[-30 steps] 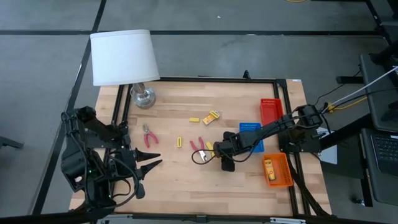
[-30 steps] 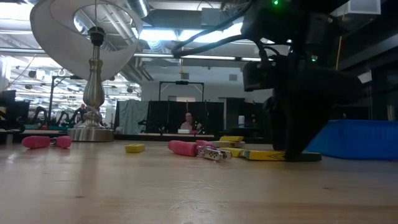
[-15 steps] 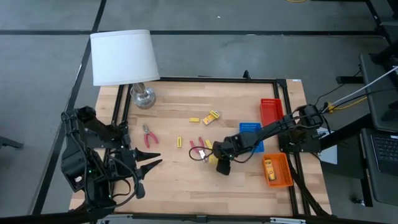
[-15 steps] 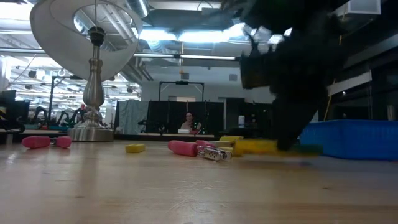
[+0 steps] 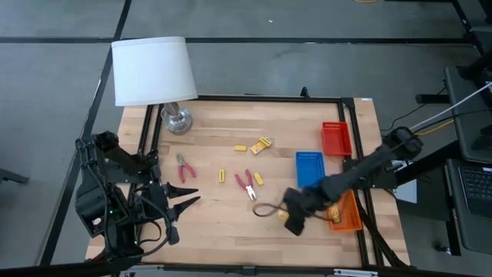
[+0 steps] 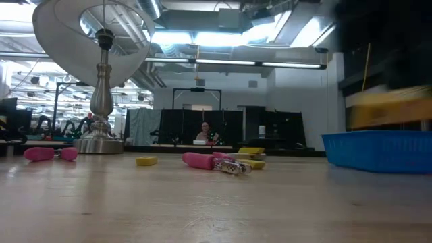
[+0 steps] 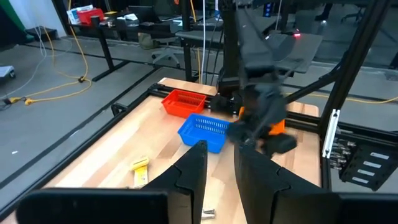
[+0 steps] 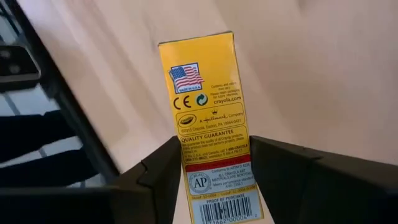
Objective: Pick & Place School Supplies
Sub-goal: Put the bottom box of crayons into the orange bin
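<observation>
My right gripper point(image 5: 295, 218) hangs over the near right part of the table, left of the orange tray point(image 5: 350, 223). It is shut on a flat yellow printed pack point(image 8: 202, 99), which shows as a yellow blur point(image 6: 391, 108) in the low view. Two red-handled pliers point(image 5: 246, 183) point(image 5: 183, 167), small yellow pieces point(image 5: 222, 175) point(image 5: 257, 178) point(image 5: 240, 147) and another yellow pack point(image 5: 263, 143) lie flat on the wood. My left gripper point(image 5: 196, 198) waits at the near left, raised off the table. Its fingers point(image 7: 193, 171) stand slightly apart with nothing between them. My right gripper pinches the pack between its two fingers point(image 8: 158, 177), on the two long edges of its barcode end point(image 8: 214, 180). The fingers come steeply from above and lie along the pack. The pack sticks out past the fingertips and is lifted clear of the table.
A blue tray point(image 5: 310, 168) and a red tray point(image 5: 336, 138) stand at the right; the orange tray holds a yellow item point(image 5: 334, 209). The white-shaded lamp point(image 5: 154, 69) stands at the far left corner. A dark metal frame point(image 5: 254, 98) runs along the table's edges.
My right gripper has lifted the yellow pack off the table beside the middle pliers. It has carried the pack toward the near right, toward the orange tray, rising and rolling its wrist. The pliers and yellow pieces stay where they lay.
</observation>
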Controlling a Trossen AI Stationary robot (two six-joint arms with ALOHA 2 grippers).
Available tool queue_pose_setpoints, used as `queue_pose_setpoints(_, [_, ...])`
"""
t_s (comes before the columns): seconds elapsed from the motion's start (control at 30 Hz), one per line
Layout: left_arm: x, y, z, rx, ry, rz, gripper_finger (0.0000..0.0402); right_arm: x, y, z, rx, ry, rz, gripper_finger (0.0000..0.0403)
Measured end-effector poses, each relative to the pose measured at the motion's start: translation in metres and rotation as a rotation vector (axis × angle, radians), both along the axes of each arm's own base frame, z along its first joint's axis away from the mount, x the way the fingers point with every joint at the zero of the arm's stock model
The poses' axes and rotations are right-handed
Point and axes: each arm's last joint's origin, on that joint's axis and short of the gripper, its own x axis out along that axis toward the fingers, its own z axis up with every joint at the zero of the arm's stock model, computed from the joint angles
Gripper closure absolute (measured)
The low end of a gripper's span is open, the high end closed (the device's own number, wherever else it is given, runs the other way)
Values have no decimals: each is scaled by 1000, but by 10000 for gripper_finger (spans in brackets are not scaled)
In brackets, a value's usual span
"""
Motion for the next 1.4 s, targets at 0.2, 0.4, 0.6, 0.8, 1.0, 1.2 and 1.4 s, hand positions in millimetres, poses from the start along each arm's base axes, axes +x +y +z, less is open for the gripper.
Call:
queue_pose_setpoints(0.2, [-1,1,0,28,-2,8,324,-57,11,25,-91,82,-324,223])
queue_pose_setpoints(0.4, [-2,3,0,67,-1,17,324,-105,14,34,-194,166,-549,224])
queue_pose_setpoints(0.6, [-2,5,-1,80,1,23,324,-129,19,32,-271,284,-579,224])
queue_pose_setpoints(0.8, [-2,5,0,85,-24,39,324,-135,18,26,-330,348,-576,225])
queue_pose_setpoints(1.0, [-2,5,0,73,-42,51,324,-140,16,11,-353,379,-557,223])
queue_pose_setpoints(1.2, [-2,7,2,56,-60,61,324,-142,13,1,-364,377,-545,223])
queue_pose_setpoints(1.4, [-2,10,3,47,-68,70,324,-141,13,1,-373,340,-525,223])
